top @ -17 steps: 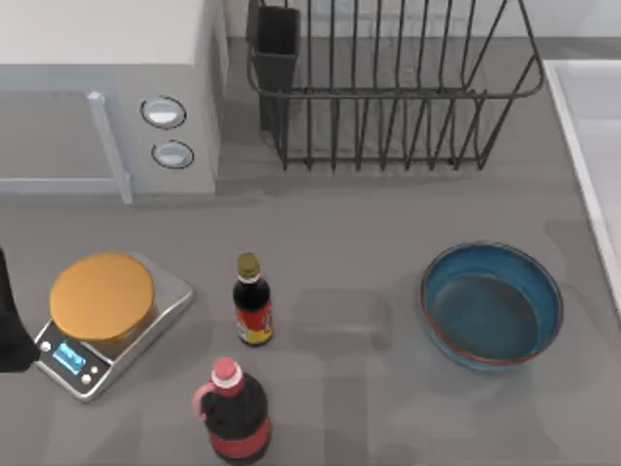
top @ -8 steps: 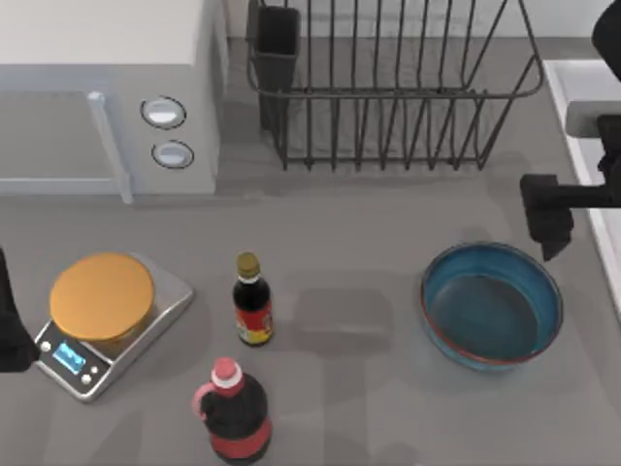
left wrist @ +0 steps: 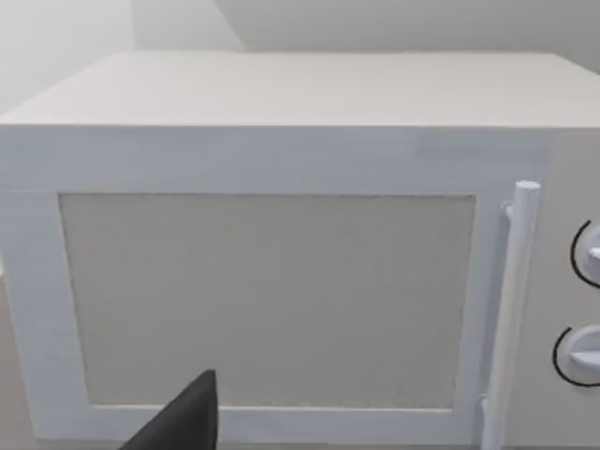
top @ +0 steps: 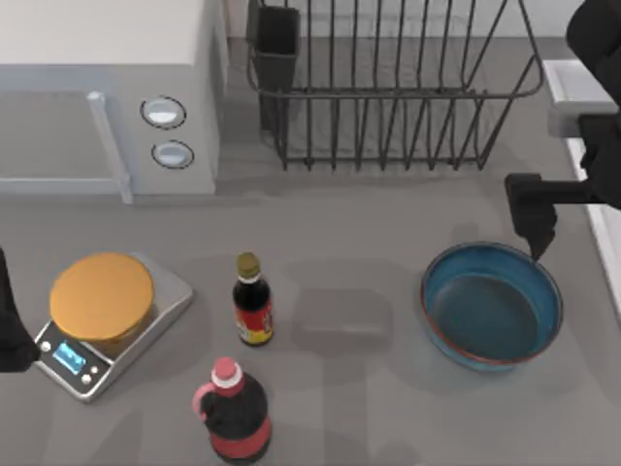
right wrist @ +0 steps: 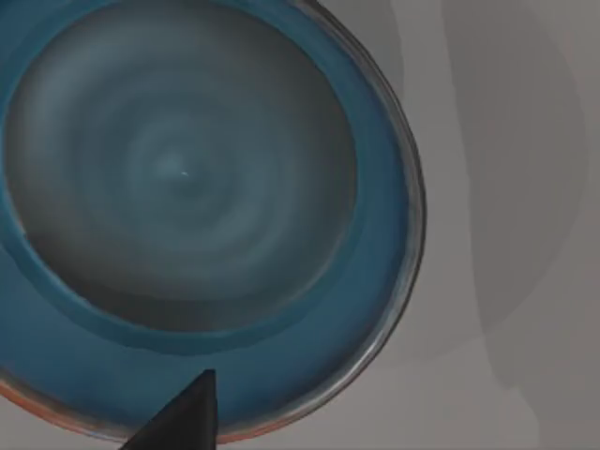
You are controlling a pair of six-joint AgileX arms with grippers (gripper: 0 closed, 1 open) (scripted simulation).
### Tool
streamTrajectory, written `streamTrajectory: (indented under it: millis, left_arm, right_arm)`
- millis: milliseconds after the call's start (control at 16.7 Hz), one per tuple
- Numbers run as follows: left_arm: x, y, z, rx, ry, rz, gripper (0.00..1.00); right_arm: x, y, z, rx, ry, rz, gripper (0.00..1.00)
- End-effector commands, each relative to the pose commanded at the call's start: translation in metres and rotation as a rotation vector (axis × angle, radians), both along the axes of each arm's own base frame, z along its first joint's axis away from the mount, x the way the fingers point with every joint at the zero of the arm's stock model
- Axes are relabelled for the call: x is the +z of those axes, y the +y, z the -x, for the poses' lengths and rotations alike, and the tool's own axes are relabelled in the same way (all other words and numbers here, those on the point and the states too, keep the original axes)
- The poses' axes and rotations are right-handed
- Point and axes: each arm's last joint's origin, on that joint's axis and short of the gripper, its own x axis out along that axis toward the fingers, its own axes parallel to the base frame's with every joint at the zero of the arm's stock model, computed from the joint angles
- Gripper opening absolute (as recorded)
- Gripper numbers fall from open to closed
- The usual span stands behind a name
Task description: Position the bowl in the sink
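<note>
— Why is the bowl (top: pixel 492 305) sitting out there, on the right of the table (top: pixel 369 233)?

— It rests upright and empty, with the sink (top: pixel 587 126) at the table's right edge just beyond it. A short carry, I'd say.

— And the right gripper (top: pixel 534 216)?

— It hangs over the bowl's far rim, near the sink side, a dark fingertip (top: pixel 537 233) pointing down at the edge. The wrist view looks straight into the bowl (right wrist: pixel 197 206), so I'd judge it is lining up a rim pinch.

— Jaws apart or together?

— I cannot tell. The bowl lies just under them, ungrasped.

— The left arm?

— Parked at the left edge, by the kitchen scale (top: pixel 107 320).
</note>
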Motion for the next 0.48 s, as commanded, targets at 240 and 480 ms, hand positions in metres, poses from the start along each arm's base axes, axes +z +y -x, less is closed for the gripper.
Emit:
streamTrajectory:
  millis: [240,480]
  left_arm:
    - [0.0,0.0,0.0,0.0,0.0,0.0,1.0]
    - [0.0,0.0,0.0,0.0,0.0,0.0,1.0]
  right_arm:
    - [-0.021,0.001,-0.002,0.004,0.007,0.002,1.0]
    - [-0.07,0.003,-0.004,0.004,-0.009,-0.003,1.0]
